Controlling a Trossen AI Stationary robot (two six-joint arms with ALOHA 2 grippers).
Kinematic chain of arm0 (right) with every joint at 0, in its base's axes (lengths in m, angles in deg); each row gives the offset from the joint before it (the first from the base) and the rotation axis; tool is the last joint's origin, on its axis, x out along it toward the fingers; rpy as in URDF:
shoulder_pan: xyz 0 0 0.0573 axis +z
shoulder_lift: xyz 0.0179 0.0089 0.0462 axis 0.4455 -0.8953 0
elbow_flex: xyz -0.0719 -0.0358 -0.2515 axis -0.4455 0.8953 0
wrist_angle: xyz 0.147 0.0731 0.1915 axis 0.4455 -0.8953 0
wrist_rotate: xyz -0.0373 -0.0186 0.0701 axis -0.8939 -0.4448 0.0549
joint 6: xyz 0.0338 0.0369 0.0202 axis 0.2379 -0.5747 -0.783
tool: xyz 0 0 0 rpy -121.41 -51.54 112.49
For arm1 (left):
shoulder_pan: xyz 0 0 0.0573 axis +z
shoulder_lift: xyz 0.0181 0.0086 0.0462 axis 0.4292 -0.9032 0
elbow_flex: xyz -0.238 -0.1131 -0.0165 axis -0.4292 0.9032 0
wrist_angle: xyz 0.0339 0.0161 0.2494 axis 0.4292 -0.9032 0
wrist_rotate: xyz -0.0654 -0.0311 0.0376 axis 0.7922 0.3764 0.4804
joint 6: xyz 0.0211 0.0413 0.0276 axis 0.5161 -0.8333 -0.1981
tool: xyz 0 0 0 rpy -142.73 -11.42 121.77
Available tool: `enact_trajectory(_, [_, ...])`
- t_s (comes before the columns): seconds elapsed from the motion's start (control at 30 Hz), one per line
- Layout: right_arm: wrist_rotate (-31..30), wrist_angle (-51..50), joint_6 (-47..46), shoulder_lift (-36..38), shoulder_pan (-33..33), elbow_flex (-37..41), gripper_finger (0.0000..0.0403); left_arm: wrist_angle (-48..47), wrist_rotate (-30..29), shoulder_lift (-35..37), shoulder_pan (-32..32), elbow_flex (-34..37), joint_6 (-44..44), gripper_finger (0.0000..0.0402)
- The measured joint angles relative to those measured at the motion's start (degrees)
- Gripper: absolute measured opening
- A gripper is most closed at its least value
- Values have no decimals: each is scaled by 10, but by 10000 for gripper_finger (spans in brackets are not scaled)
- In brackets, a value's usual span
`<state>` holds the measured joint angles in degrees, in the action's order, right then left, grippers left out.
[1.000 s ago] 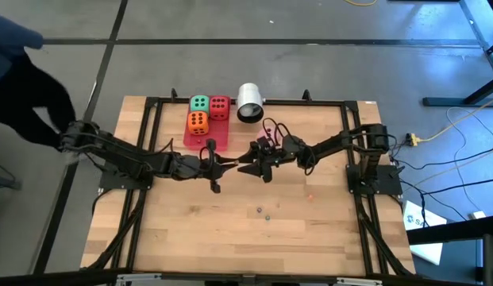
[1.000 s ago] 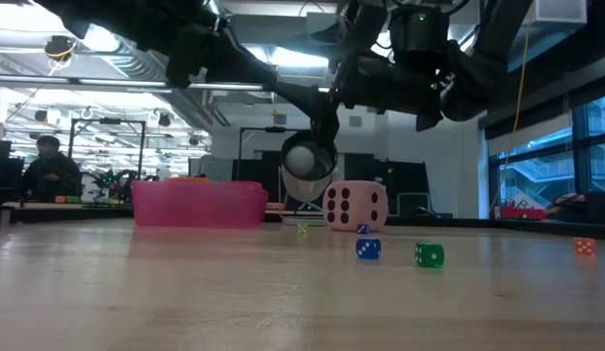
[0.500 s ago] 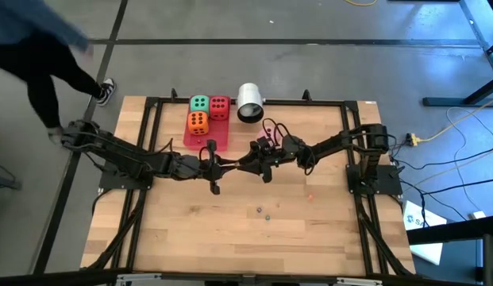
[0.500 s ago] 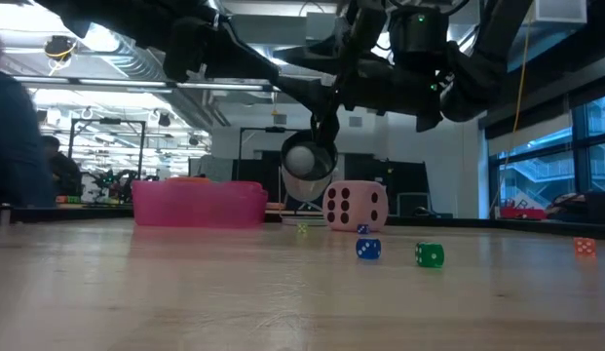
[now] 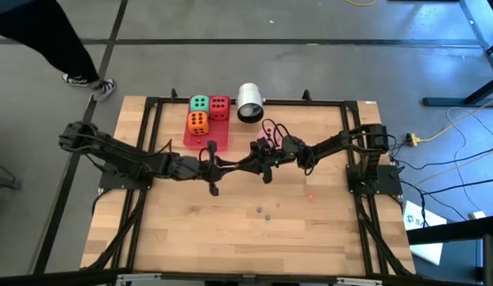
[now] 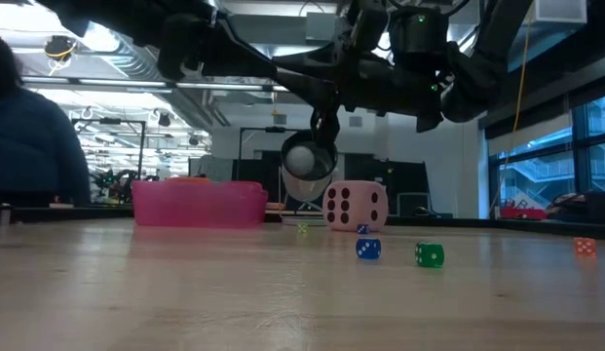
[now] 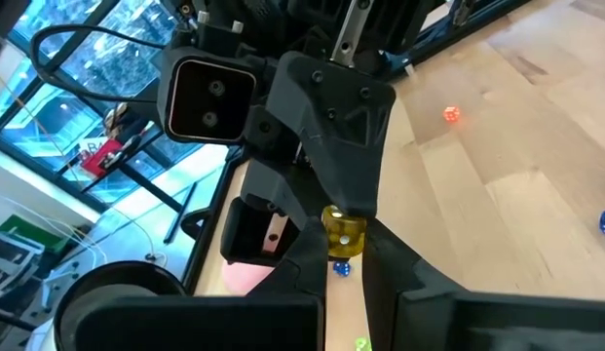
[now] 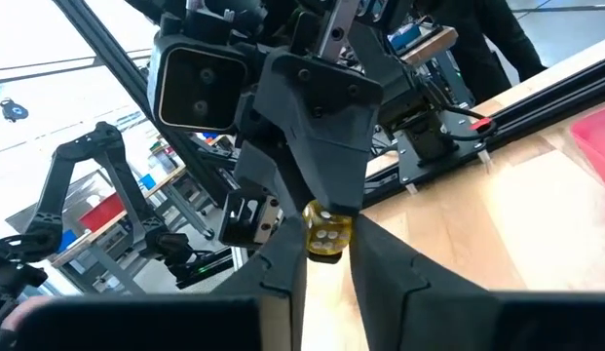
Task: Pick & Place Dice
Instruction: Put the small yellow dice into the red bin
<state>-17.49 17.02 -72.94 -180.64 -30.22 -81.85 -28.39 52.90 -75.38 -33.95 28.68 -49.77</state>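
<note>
L fingers [image 7: 304, 285], R fingers [image 8: 382, 269] on yellow die [image 8: 327, 237], pips twd R wrist

Two robot arms, left [image 5: 135, 159] and right [image 5: 333, 144], four big dice, green [image 5: 199, 102], orange [image 5: 198, 121], red [image 5: 219, 104], pink [image 6: 356, 206], six small dice, one yellow die [image 7: 343, 232], two blue [image 6: 368, 249], one green [image 6: 429, 254], one lime green, orange [image 6: 584, 247], one pink tray [image 6: 197, 203], one white cylinder [image 5: 249, 102], one person [image 6: 29, 127]

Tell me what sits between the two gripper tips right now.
A small yellow die with white pips, pinched by the left gripper and the right gripper together; both wrist views show it.
</note>
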Motion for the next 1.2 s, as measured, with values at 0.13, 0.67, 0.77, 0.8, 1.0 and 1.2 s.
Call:
enact_trajectory(0.13, [2, 2, 4, 0, 0, 0, 59, -1, 10, 0, 0, 0, 3, 16])
enact_trajectory(0.67, [11, 6, 15, 0, 0, 0, 57, 1, 13, -1, 0, 1, 33, 91])
enact_trajectory(0.77, [11, 17, 19, 3, 0, -2, 55, -11, 17, -4, 0, 3, 40, 120])
enact_trajectory(0.8, [11, 18, 20, 3, 0, -2, 54, -11, 19, -4, 0, 4, 44, 129])
enact_trajectory(1.0, [11, 9, 20, 2, 0, -2, 53, -2, 28, -3, 0, 2, 58, 170])
enact_trajectory(1.2, [21, 6, 20, 2, 0, -1, 52, -10, -48, 2, 0, 2, 43, 184])
